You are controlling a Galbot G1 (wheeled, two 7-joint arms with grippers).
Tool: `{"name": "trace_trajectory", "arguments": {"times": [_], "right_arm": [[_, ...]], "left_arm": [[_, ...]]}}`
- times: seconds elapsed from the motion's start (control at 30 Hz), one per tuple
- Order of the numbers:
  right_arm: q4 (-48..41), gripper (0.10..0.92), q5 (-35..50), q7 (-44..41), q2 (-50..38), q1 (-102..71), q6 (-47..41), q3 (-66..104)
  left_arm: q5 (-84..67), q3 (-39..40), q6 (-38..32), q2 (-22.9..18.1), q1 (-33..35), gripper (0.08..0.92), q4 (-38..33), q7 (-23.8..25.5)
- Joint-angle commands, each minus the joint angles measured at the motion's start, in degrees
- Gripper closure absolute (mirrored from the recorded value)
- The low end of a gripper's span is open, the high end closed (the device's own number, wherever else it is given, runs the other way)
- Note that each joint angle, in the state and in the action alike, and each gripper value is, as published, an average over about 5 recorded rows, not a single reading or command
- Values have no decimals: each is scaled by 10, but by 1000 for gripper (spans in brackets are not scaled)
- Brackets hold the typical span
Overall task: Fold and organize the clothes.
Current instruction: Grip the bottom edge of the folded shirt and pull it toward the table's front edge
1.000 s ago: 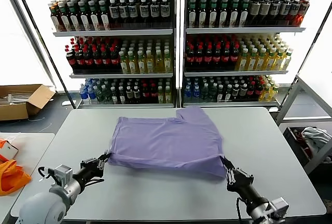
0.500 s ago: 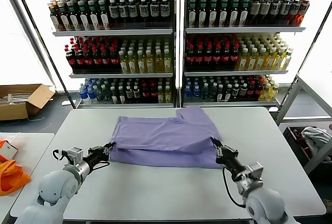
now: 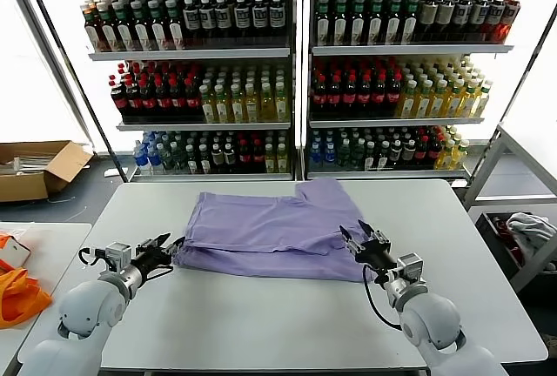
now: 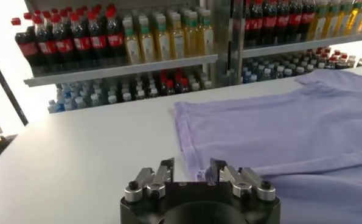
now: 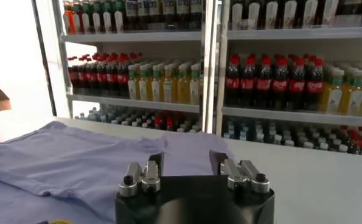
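The lavender T-shirt [image 3: 274,235] is lying folded over on the grey table [image 3: 261,324], plain side up, with one sleeve sticking out toward the drinks shelves [image 3: 287,71] at about one o'clock. Its doubled near edge is running across the middle of the tabletop.

The left gripper [image 3: 162,246] is sitting low over the table at the shirt's nine-o'clock corner, its fingers parted and gripping nothing; the cloth edge is lying just in front of the tips. From the left wrist view the same left gripper [image 4: 191,172] is showing a clear gap between its fingers, with the shirt's hem [image 4: 187,143] just beyond.

The right gripper [image 3: 364,238] is poised at the shirt's three-o'clock edge, fingers spread wide and empty, tips right by the fold. Its own wrist view is showing the spread fingers [image 5: 149,172] with lavender fabric [image 5: 71,161] lying flat past them.

An orange cloth [image 3: 17,293] is resting on a side table at nine o'clock, and a cardboard box [image 3: 39,169] is sitting on the floor at ten o'clock.
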Motion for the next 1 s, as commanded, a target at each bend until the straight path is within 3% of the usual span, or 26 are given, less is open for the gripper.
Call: {"name": "trace_trajectory", "arguments": {"times": [0.03, 0.27, 0.37, 0.5, 0.6, 1.0], "right_arm": [[79, 248, -17, 30, 8, -96, -29, 46], [66, 203, -35, 76, 34, -122, -68, 50], [60, 207, -27, 88, 43, -119, -82, 45], [57, 284, -15, 87, 46, -119, -88, 37], [48, 370, -10, 88, 50, -119, -86, 32], [46, 717, 20, 96, 52, -123, -95, 22]], "left_arm": [[4, -16, 0, 1, 28, 405, -40, -7], [5, 2, 0, -8, 30, 212, -5, -6], [5, 8, 0, -13, 27, 182, 5, -6], [-3, 15, 0, -17, 28, 180, 16, -3], [-13, 21, 0, -19, 29, 216, 25, -2], [-11, 30, 0, -19, 35, 553, 31, 22]]}}
